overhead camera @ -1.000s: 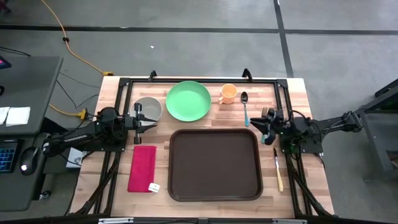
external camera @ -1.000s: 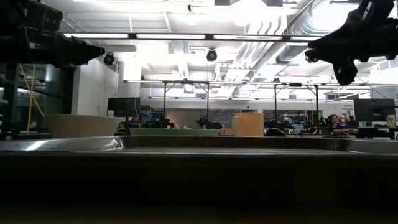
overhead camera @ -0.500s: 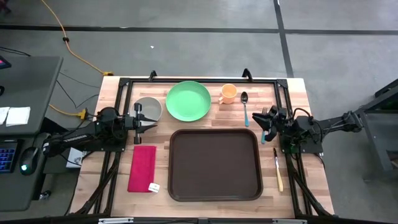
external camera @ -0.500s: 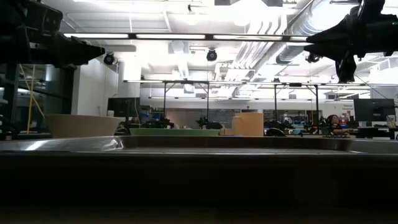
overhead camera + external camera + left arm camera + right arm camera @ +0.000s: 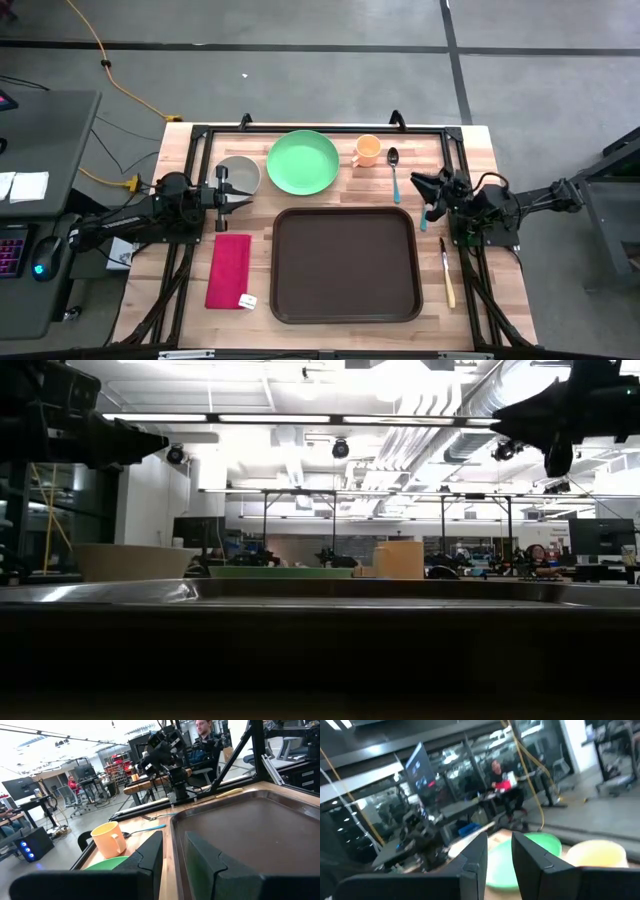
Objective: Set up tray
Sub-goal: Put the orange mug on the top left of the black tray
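High view: tray (image 5: 346, 264) sits bare at table centre, near the front edge — green plate (image 5: 303, 162) just behind it. Left gripper (image 5: 243, 196) hovers beside the grey bowl (image 5: 240, 175), fingers slightly apart, holding nothing. Right gripper (image 5: 420, 183) hangs over the fork (image 5: 427, 199) by the tray's right rim — fingers narrowly apart, empty.

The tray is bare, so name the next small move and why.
Probably lower the right pincer onto the blue-handled metal fork beneath it: it hangs raised and open, and the dark brown rectangular plastic tray holds nothing.
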Robot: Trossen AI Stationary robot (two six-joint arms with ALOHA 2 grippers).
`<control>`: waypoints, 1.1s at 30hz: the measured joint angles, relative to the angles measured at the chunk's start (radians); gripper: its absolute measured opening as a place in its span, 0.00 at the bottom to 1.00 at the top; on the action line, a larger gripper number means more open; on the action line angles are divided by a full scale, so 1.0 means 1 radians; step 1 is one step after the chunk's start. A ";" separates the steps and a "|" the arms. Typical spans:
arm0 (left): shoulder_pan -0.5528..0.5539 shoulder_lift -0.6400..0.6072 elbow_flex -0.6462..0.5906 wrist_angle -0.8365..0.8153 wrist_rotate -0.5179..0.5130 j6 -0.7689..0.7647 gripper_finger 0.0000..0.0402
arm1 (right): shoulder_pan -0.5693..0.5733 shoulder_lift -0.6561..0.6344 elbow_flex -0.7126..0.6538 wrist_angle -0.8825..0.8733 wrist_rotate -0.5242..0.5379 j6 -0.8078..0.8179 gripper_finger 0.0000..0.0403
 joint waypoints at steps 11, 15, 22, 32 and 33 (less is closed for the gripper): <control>0.000 0.000 0.000 0.000 -0.001 0.000 0.28 | 0.000 0.042 0.063 0.040 0.099 -0.226 0.17; 0.000 0.000 0.000 0.000 -0.030 0.000 0.28 | 0.000 0.124 0.171 -0.024 0.122 -0.323 0.17; 0.000 0.000 0.000 0.000 -0.061 0.000 0.28 | -0.011 0.312 0.393 -0.269 0.154 -0.357 0.17; 0.000 0.000 0.000 0.000 -0.061 0.000 0.28 | -0.187 0.559 0.654 -0.544 -0.033 -0.367 0.17; 0.000 0.000 0.000 0.000 -0.061 0.000 0.28 | -0.209 0.576 0.672 -0.564 -0.057 -0.366 0.17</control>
